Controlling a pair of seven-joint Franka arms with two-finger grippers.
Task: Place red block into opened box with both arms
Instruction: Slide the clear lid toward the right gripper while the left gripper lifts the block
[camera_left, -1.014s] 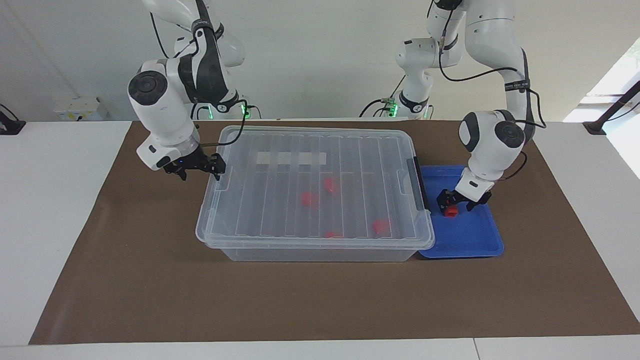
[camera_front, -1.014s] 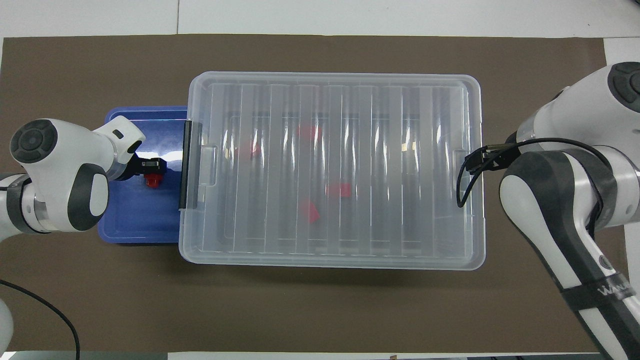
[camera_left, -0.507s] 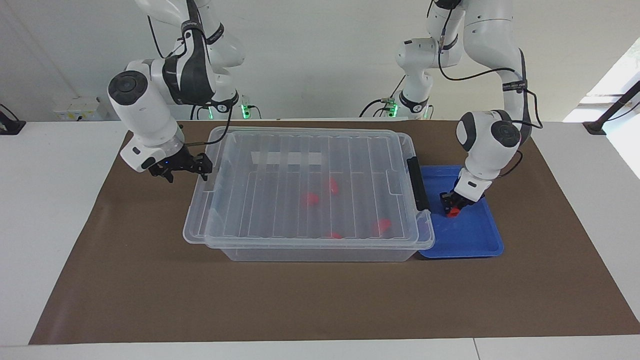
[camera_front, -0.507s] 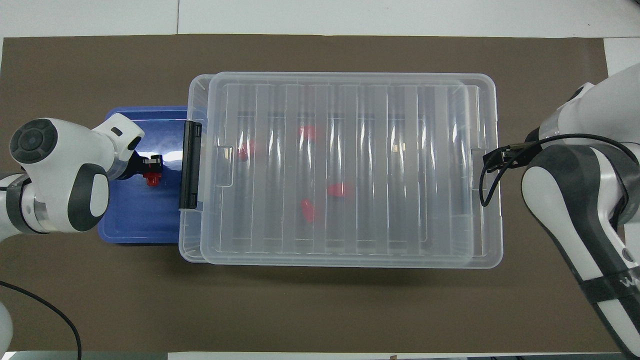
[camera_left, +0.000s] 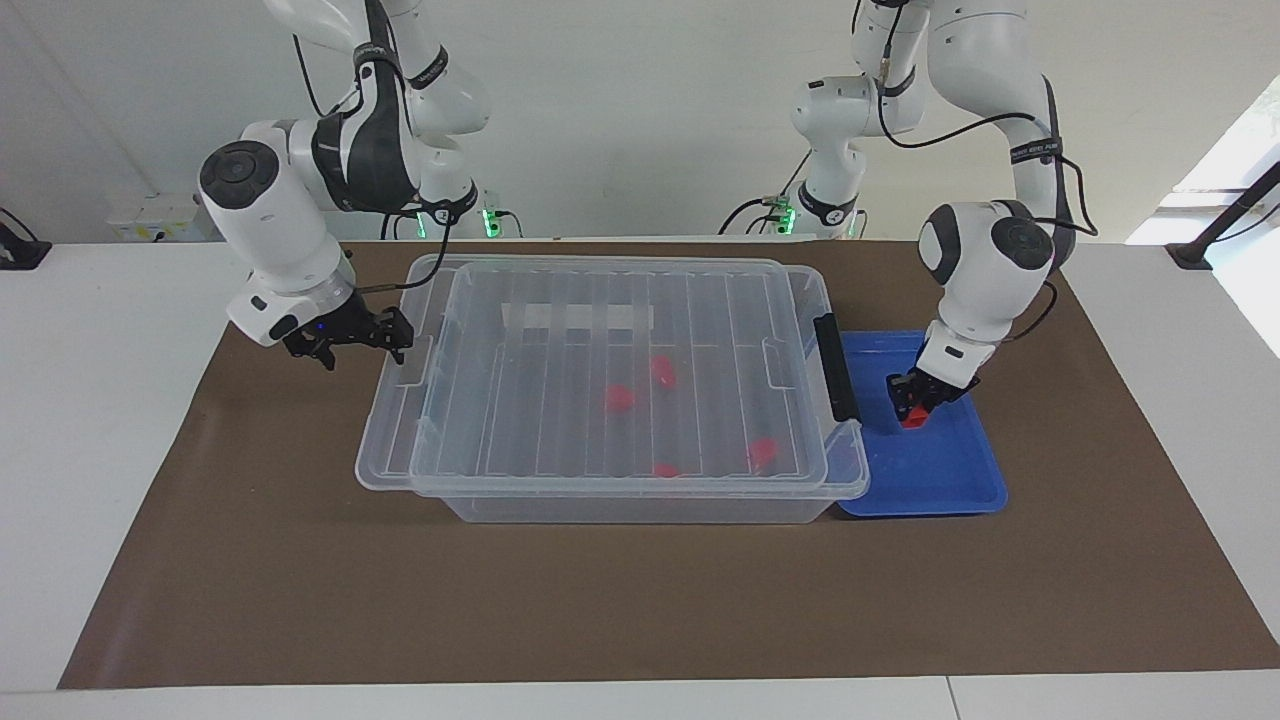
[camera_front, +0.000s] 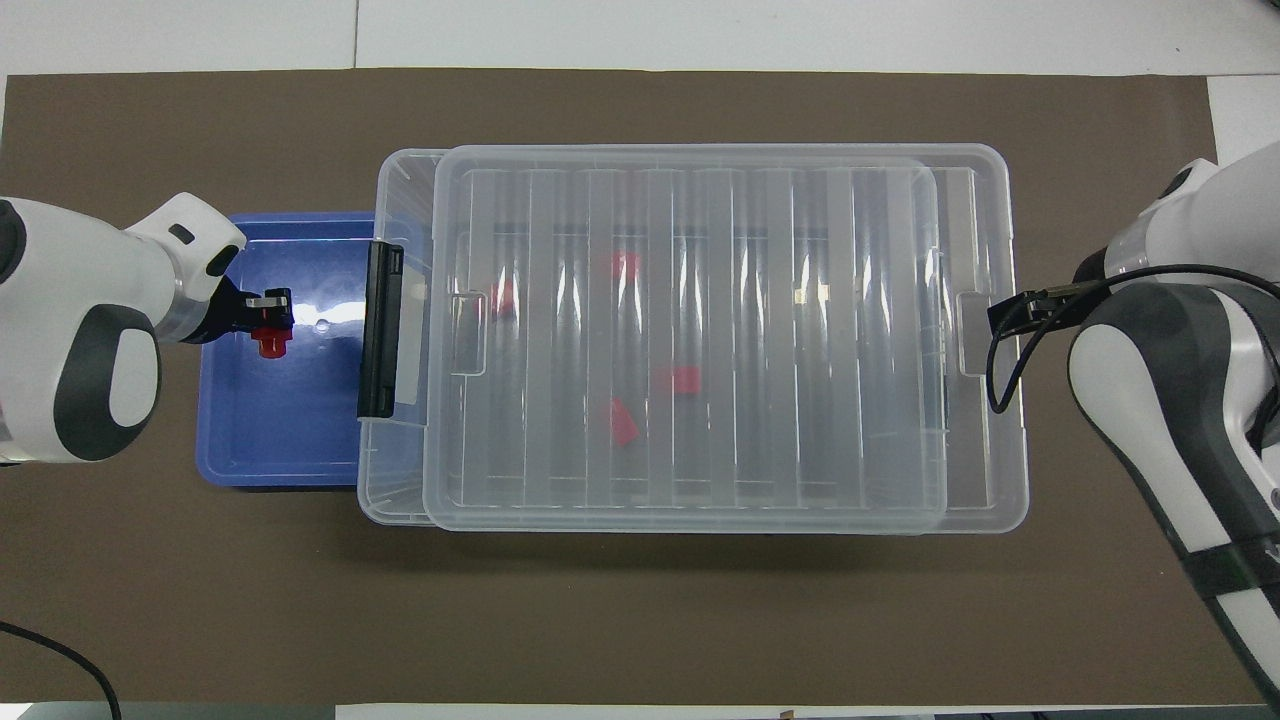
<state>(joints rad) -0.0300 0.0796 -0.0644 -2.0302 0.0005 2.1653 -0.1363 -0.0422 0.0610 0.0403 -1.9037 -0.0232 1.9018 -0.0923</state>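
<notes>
My left gripper (camera_left: 912, 400) (camera_front: 268, 312) is low over the blue tray (camera_left: 940, 480) (camera_front: 290, 440), shut on a red block (camera_left: 912, 417) (camera_front: 268, 346). The clear box (camera_left: 640, 505) (camera_front: 395, 480) stands beside the tray, with its black handle bar (camera_left: 835, 368) (camera_front: 380, 330) at the tray end. Its ribbed lid (camera_left: 560, 350) (camera_front: 760, 330) is shifted toward the right arm's end, which leaves a narrow gap by the handle. My right gripper (camera_left: 392, 335) (camera_front: 1010, 315) is open at the lid's end tab. Several red blocks (camera_left: 618, 398) (camera_front: 622, 422) lie inside.
A brown mat (camera_left: 640, 600) (camera_front: 640, 620) covers the table under the box and tray. Bare mat lies along the side farthest from the robots and at both ends.
My right gripper moved toward its own end of the table, and the lid slid with it. My left gripper shut on the red block and shifted slightly away from the box.
</notes>
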